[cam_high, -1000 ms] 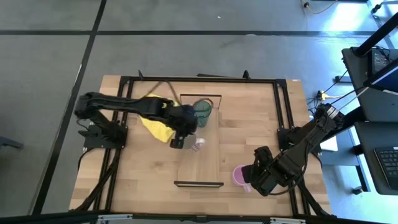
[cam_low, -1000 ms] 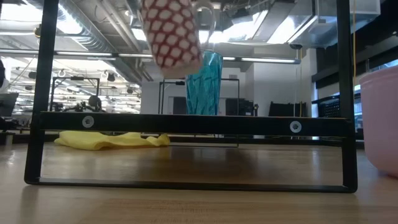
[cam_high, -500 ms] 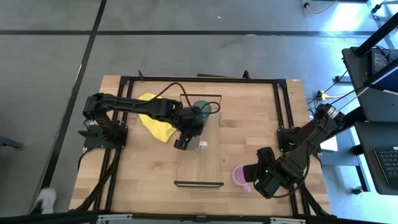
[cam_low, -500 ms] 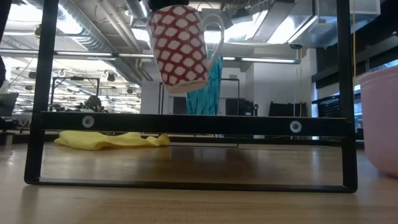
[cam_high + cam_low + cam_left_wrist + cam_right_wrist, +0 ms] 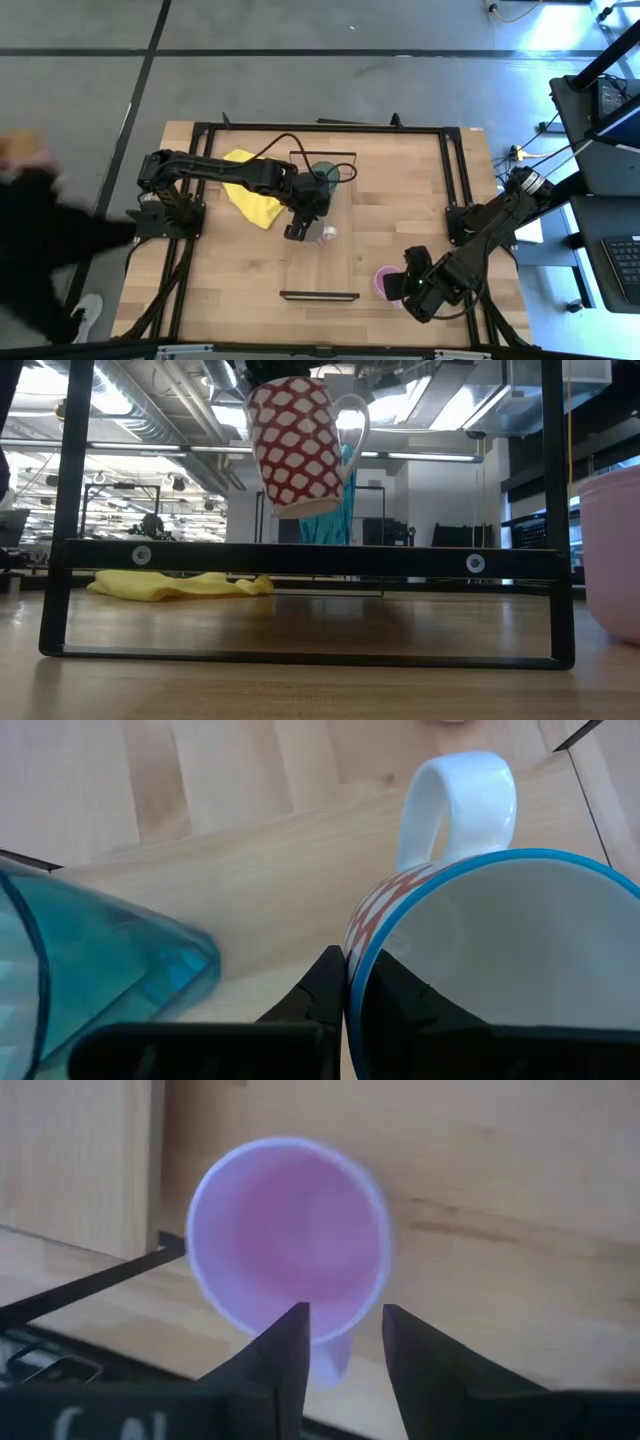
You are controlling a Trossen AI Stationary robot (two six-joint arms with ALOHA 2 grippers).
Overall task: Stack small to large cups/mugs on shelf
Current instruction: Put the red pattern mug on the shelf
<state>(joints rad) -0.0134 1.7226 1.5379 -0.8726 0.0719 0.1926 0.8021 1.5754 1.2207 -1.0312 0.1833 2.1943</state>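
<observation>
My left gripper (image 5: 305,228) is shut on a white mug with a red pattern (image 5: 300,445), held over the light-wood shelf board (image 5: 335,262). The teal tumbler (image 5: 323,175) stands at the board's far end, close behind the mug; it also shows in the left wrist view (image 5: 90,960). My right gripper (image 5: 340,1315) is open just above the pink mug (image 5: 290,1230), which stands on the table by the shelf's near right corner (image 5: 383,283). Its fingers stand on either side of the mug's handle (image 5: 333,1360). My left gripper holds the patterned mug by its blue-edged rim (image 5: 352,982), a little aside from the handle (image 5: 455,805). One finger is inside the mug and one outside. The fingers come from above, pointing down. The mug hangs clear of the shelf, slightly tilted, mouth up.
A yellow cloth (image 5: 255,200) lies on the table left of the shelf. The shelf's dark end frame (image 5: 300,557) stands at the near end. A person in dark clothing (image 5: 40,235) is beside the table's left edge. Black frame rails run round the tabletop.
My left gripper has carried the patterned mug a little toward the table's right edge and downward, nearer the tumbler. My right gripper has moved toward the table's left edge, over the pink mug. A person has come in at the left.
</observation>
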